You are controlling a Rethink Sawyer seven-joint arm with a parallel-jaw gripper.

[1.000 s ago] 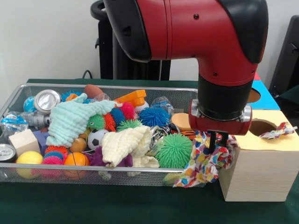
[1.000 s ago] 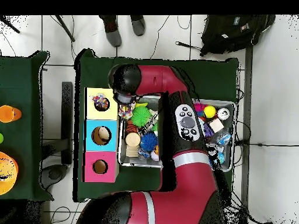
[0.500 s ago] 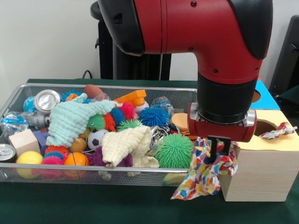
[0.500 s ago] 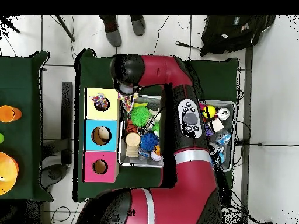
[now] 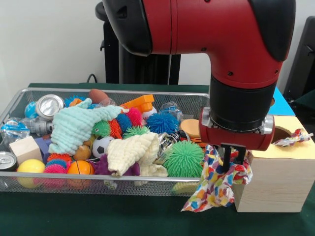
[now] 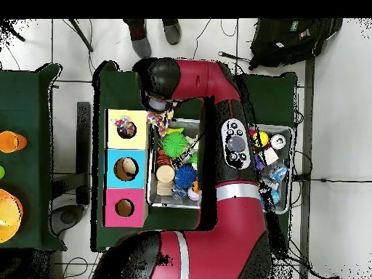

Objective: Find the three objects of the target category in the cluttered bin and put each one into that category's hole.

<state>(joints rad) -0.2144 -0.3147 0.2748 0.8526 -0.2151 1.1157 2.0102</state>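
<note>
- Arm (image 5: 206, 34) cut off by top edge in front view.
- Overhead: arm hides much of wire bin (image 6: 283, 131).
- Yellow box's hole (image 5: 279, 133) partly behind arm.

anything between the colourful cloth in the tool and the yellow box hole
Yes, the box's side wall. The multicoloured patterned cloth hangs from the tool beside the yellow-topped wooden box; another patterned cloth scrap lies at its round hole.

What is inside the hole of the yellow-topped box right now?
A multicoloured cloth sits in the hole of the yellow-topped box; a scrap of it drapes over the rim. The depths below are hidden. The gripper holds a second patterned cloth outside.
</note>
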